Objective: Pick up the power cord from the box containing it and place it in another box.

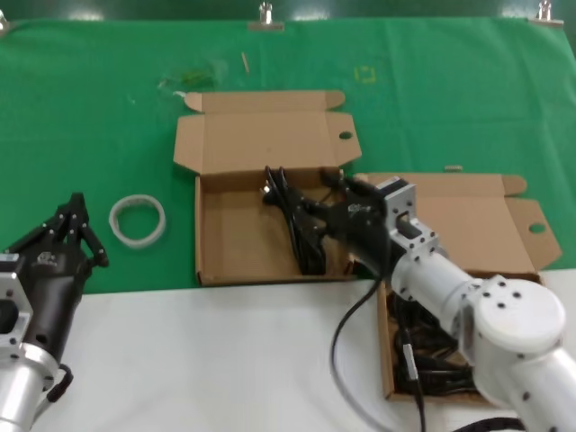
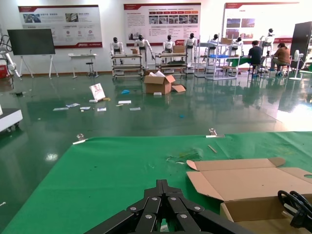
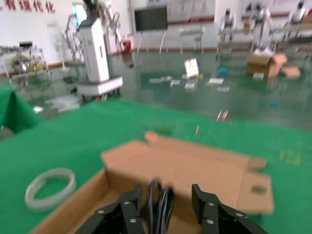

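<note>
The power cord (image 1: 290, 214), a narrow black hank, lies inside the brown-floored box (image 1: 236, 236) at the table's middle, one end near its back wall. My right gripper (image 1: 315, 216) is over that box's right half, open, with the cord's loops (image 3: 158, 201) between its fingers (image 3: 127, 207) and closer to one of them. The open lid (image 3: 185, 165) of this box stands behind. The box with many black cords (image 1: 477, 229) sits at the right, mostly under my right arm. My left gripper (image 1: 76, 207) is shut and empty, parked at the left over the green cloth; it also shows in the left wrist view (image 2: 162, 185).
A white ring of tape (image 1: 138, 220) lies on the green cloth left of the middle box and shows in the right wrist view (image 3: 48, 187). The white table front (image 1: 207, 360) is in front of the boxes. The middle box's lid (image 2: 253, 183) shows in the left wrist view.
</note>
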Controlling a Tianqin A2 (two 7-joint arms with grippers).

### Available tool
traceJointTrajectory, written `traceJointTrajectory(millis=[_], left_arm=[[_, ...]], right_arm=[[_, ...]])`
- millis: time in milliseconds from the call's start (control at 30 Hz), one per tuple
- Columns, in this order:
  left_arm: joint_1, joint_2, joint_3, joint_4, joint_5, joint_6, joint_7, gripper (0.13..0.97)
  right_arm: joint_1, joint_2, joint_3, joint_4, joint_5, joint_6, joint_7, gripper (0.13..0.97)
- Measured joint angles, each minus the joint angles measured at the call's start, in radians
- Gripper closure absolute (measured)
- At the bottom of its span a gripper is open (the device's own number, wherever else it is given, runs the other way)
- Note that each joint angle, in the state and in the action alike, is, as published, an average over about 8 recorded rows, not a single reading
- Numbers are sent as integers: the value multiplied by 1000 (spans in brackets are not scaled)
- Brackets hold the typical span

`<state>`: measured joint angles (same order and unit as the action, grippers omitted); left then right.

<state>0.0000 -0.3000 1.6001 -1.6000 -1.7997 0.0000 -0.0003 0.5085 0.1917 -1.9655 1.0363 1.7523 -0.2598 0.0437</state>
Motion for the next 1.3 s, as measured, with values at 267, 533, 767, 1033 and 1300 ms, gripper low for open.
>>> traceJointTrajectory(millis=[267,533,767,1033,1300], left_arm=[[0,0,0,0,0,0,0,957],[0,0,0,0,0,0,0,957],[0,0,0,0,0,0,0,951],[0,0,0,0,0,0,0,920],[0,0,0,0,0,0,0,840]], right_arm=[[-107,121,-15,331,-52,117,165,670],[-192,279,-10,590,50,268,184,496],[-213,287,7,609,64,282,172,359],[-242,268,44,604,62,279,150,235],[-276,249,84,599,60,277,126,160]])
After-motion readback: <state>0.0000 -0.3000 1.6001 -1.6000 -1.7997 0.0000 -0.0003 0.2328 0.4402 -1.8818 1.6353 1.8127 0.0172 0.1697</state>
